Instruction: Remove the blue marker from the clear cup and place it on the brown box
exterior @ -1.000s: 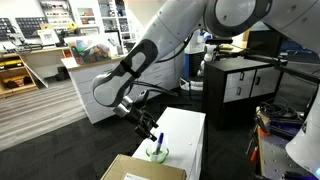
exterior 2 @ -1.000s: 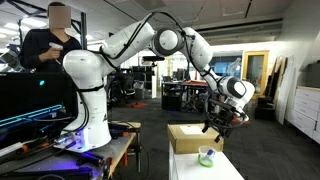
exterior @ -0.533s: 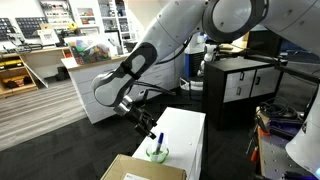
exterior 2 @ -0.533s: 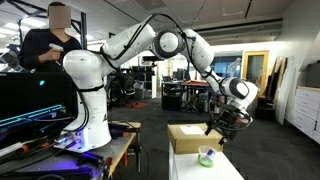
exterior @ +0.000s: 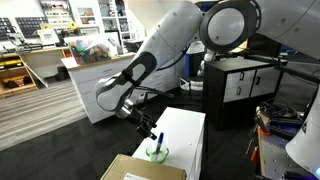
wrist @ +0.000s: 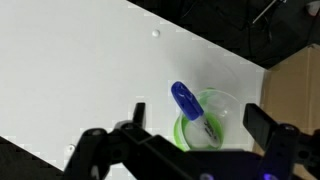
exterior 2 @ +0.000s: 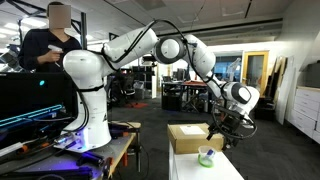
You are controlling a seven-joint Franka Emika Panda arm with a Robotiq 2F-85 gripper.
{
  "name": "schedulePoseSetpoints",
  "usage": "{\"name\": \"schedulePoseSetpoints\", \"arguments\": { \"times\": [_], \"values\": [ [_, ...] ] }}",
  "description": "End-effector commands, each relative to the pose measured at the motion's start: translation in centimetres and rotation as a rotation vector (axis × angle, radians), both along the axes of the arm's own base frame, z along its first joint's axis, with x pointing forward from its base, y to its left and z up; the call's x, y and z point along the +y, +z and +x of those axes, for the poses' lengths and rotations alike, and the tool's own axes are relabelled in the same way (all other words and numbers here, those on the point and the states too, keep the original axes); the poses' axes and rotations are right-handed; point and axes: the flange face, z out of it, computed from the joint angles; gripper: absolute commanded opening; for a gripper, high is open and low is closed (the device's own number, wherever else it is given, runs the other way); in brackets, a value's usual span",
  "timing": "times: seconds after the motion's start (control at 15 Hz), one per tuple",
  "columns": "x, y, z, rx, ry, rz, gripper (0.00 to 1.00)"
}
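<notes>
1. Currently the gripper point(wrist: 194, 112) hangs over the clear cup point(wrist: 222, 108) with its fingers spread wide, one on each side, gripping nothing.
2. Blue marker point(wrist: 186, 103) stands tilted inside the cup, with its upper end leaning out over the rim.
3. Cup sits on the white table point(wrist: 80, 70), near the brown box point(wrist: 300, 75).
4. Both exterior views show the gripper point(exterior: 145, 125) point(exterior 2: 217, 140) just above the cup point(exterior: 157, 153) point(exterior 2: 207, 156).

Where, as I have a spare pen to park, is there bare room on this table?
The white table is bare across the broad stretch beside the clear cup, away from the brown box, whose top has a white label or sheet on it. It is crowded only at the cup: the blue marker leans in it and the open claw hangs over it.
</notes>
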Motion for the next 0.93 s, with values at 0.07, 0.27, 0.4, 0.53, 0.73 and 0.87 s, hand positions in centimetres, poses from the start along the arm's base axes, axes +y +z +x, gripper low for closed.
{"name": "schedulePoseSetpoints", "arguments": {
  "times": [0.07,0.27,0.4,0.53,0.73,0.87],
  "values": [
    [-0.6,0.0,0.5,0.033,0.066,0.021,1.0],
    [-0.6,-0.1,0.4,0.057,0.11,0.049,1.0],
    [-0.7,-0.2,0.1,0.072,0.133,0.053,1.0],
    [-0.8,-0.2,-0.2,0.091,0.155,0.053,1.0],
    [-1.0,-0.7,-0.7,0.129,0.169,0.061,1.0],
    [-1.0,-1.0,-0.9,0.142,0.174,0.073,1.0]
  ]
}}
